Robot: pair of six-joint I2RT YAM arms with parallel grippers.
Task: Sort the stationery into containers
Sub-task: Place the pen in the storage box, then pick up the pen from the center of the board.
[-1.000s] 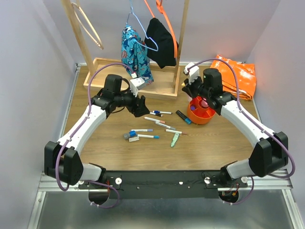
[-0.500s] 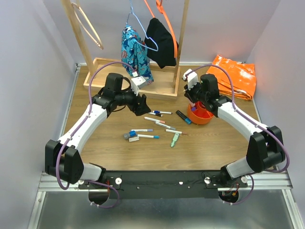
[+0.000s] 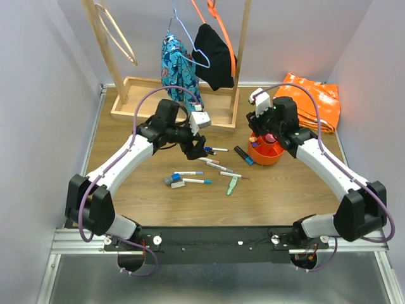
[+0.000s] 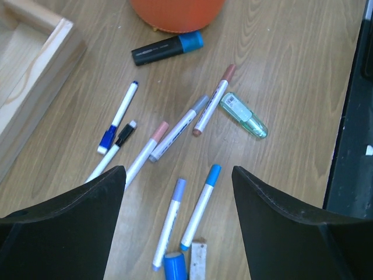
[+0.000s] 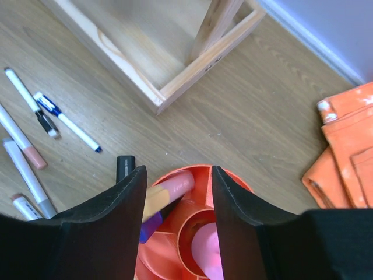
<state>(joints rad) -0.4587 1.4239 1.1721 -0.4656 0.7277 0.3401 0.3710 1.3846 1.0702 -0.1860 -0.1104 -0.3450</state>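
Stationery lies scattered on a wooden counter (image 3: 145, 196), seen from overhead and from both wrists. The left hand (image 4: 178, 178) hovers over the scatter with its fingers wide apart, holding nothing. Below it, a lilac-capped pen (image 4: 169, 224) and a blue-capped pen (image 4: 201, 207) lie side by side, close together. More thin white pens fan out beyond them.

To pick cleanly, the hand should probably come straight down over a single barrel and close across it. The blue-capped pen looks the better choice, as its right side is open.

Further right are a mint-green piece (image 4: 243, 115) and a black highlighter (image 4: 168, 49), which is just beside the orange cup (image 3: 269, 155).

The right hand (image 5: 178, 175) sits above the cup, fingers apart. A pink-and-yellow highlighter (image 5: 169, 189) lies in an outer compartment between them. Lifting straight up should keep the hand from catching the rim.
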